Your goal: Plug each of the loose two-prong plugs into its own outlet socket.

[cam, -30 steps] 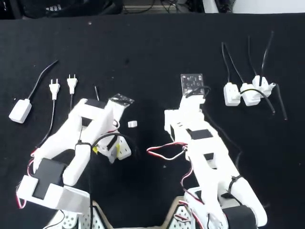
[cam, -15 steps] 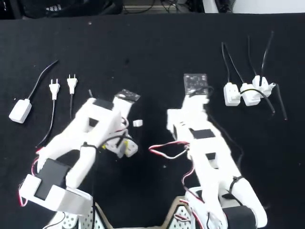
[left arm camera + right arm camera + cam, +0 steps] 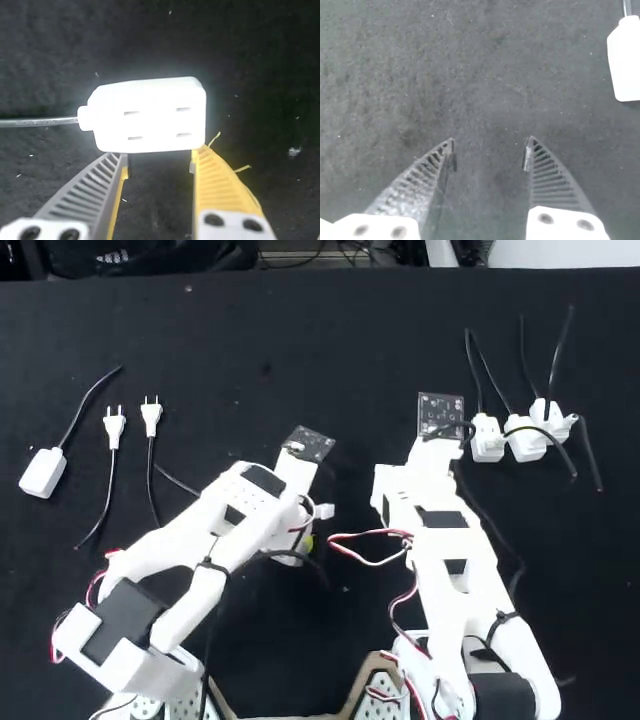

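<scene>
My left gripper (image 3: 159, 156) is part open at a white outlet block (image 3: 150, 115) with two slot pairs facing the camera; the fingertips disappear under its near edge. In the high view this block (image 3: 322, 510) peeks out beside the left arm near the table's middle, and its black cord (image 3: 175, 483) trails off to the left. Two loose white two-prong plugs (image 3: 113, 423) (image 3: 151, 415) lie at the far left. My right gripper (image 3: 489, 152) is open over bare black mat, with a white outlet (image 3: 625, 60) just off to one side.
Another white outlet (image 3: 42, 472) with a cord lies at the left edge. Three white pieces with black cords (image 3: 525, 437) cluster at the back right, close to the right arm's wrist (image 3: 440, 415). A black mat (image 3: 300, 340) covers the table.
The left arm has swung right toward the middle, pushing the outlet block and dragging its cord. The right arm has shifted right toward the back-right cluster.
</scene>
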Controlling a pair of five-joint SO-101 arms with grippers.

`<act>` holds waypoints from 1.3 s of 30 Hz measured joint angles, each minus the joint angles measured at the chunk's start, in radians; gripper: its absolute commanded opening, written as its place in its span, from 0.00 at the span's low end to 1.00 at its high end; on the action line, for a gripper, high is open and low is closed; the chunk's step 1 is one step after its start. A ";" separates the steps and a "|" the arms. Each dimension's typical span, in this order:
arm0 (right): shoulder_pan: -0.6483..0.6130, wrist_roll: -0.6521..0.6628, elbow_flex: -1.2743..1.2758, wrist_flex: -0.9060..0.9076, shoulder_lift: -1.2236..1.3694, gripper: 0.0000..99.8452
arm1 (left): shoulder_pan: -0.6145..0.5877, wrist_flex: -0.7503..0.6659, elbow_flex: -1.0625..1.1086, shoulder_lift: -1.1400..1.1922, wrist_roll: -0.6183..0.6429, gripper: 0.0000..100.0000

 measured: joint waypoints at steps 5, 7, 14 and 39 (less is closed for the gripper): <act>0.000 0.000 0.000 0.000 0.000 0.21 | -0.083 0.110 -0.094 -0.009 0.002 0.20; 0.000 0.000 0.000 0.000 0.000 0.21 | -0.126 0.150 -0.135 -0.012 0.002 0.20; 0.000 0.000 0.000 0.000 0.000 0.21 | -0.173 0.166 -0.173 0.037 0.002 0.20; -0.023 0.000 -0.003 0.000 0.000 0.21 | -0.818 0.393 -0.637 0.052 -0.384 0.20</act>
